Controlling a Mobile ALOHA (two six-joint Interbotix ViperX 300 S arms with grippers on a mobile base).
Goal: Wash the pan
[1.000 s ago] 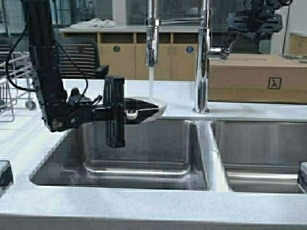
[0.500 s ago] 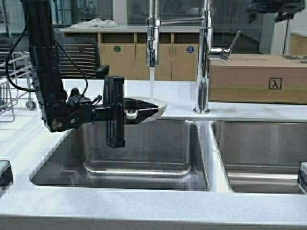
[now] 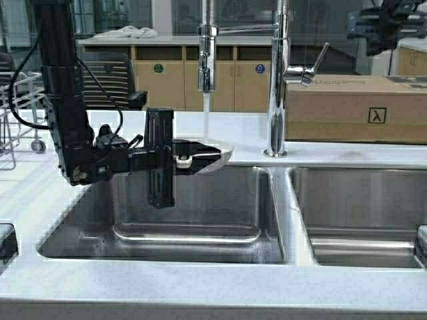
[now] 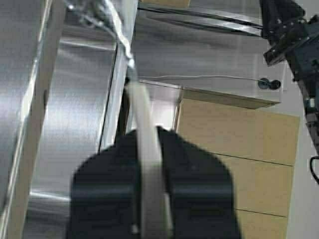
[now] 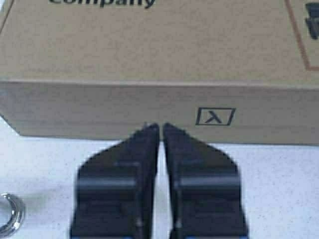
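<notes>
Over the left sink basin, the left gripper holds the pan by its rim, the fingers clamped on the thin white edge, as the left wrist view makes plain with the pan's edge pinched between the two dark pads. A stream of water falls from the faucet's spray head onto the pan, so the rinsing step looks to be in hand. The next move probably calls for tilting or turning the pan so the water reaches its whole inside, while keeping the grip firm on a wet rim. High at the right, the right gripper hangs above the cardboard box, away from the work. Only the right wrist view shows its fingers closed together with nothing between them, over the box and the speckled counter; the high view alone shows the running water and the tap lever.
</notes>
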